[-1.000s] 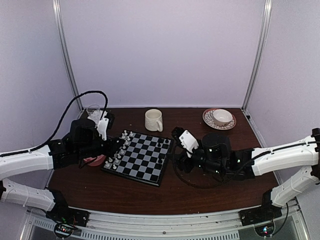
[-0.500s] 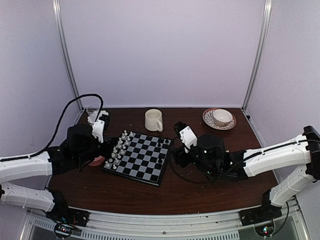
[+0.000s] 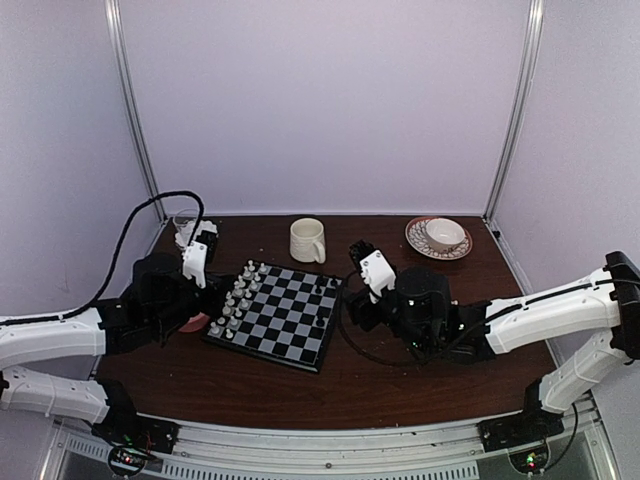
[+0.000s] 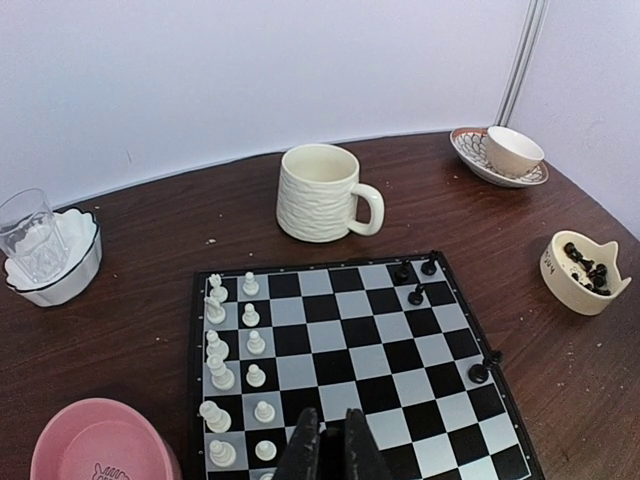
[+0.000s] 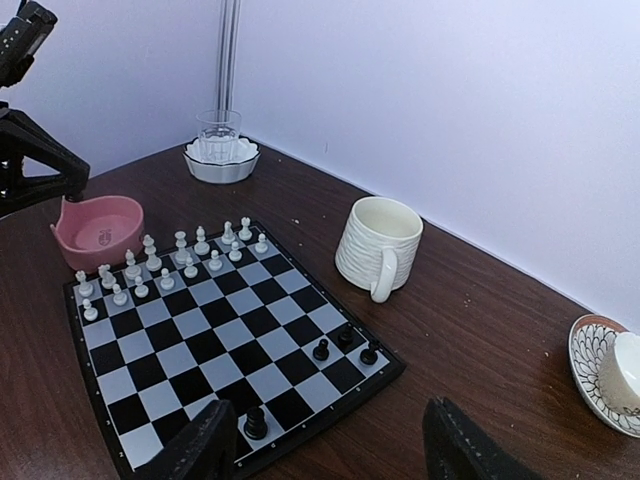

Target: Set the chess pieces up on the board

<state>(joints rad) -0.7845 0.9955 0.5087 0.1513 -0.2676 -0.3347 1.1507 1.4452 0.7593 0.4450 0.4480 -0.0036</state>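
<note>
Top external view, pale lilac walls (image 3: 320, 100), dark wooden table (image 3: 400, 390), board (image 3: 285, 318) mid-table, left gripper (image 4: 330, 422) pinched shut on a chess piece above the board's edge, right gripper (image 5: 328, 410) spread wide, empty, just right of the board, mug (image 3: 307, 240) behind the board, white pieces (image 4: 232, 340) in two rows on the board's left side, a few black pieces (image 4: 416, 294) on its right side.

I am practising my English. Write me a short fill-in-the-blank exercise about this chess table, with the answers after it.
The white pieces stand on the board in ____ rows.
Only ____ black pieces are on the board so far.
The bowl beside the white pieces is ____ in colour.
The small cream bowl holds spare pieces of ____ colour.
Missing words: two; four; pink; black.
</note>
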